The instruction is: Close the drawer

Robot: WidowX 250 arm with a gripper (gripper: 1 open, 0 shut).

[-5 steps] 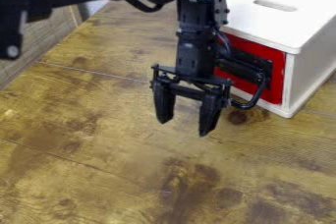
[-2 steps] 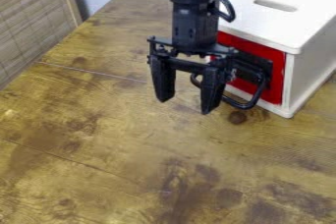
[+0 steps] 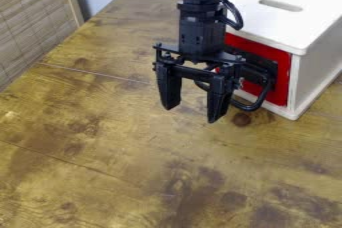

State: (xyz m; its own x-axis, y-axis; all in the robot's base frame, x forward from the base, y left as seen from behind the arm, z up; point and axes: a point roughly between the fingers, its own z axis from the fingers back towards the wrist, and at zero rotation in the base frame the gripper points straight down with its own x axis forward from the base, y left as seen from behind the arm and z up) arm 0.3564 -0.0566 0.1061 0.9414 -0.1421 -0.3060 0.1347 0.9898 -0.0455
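Camera view: the biggest thing in sight was the wooden table point(image 3: 107, 142), its planks stained and knotted, running under everything else. On its far right side stood the white box point(image 3: 297, 17), with a slot in its top and its open side turned toward the arm. The black robot arm point(image 3: 201, 17) came down from the upper edge, just in front of that side and partly hiding it. Set in the box was the drawer point(image 3: 278, 90), a red front with a black panel and a large black loop handle; the arm covered much of it, so how far it stuck out could not be told for certain. Smallest was the claw point(image 3: 193, 112), its two fingers pointing down and spread well apart, with nothing between them. It hung beside the loop handle, overlapping it in the view; whether they touched could not be made out.

The step in hand looked to be the approach, the arm lining up with the drawer before a push. The next move probably called for bringing the fingers squarely against the front or handle and pressing toward the box, taking care not to snag a finger in the loop.
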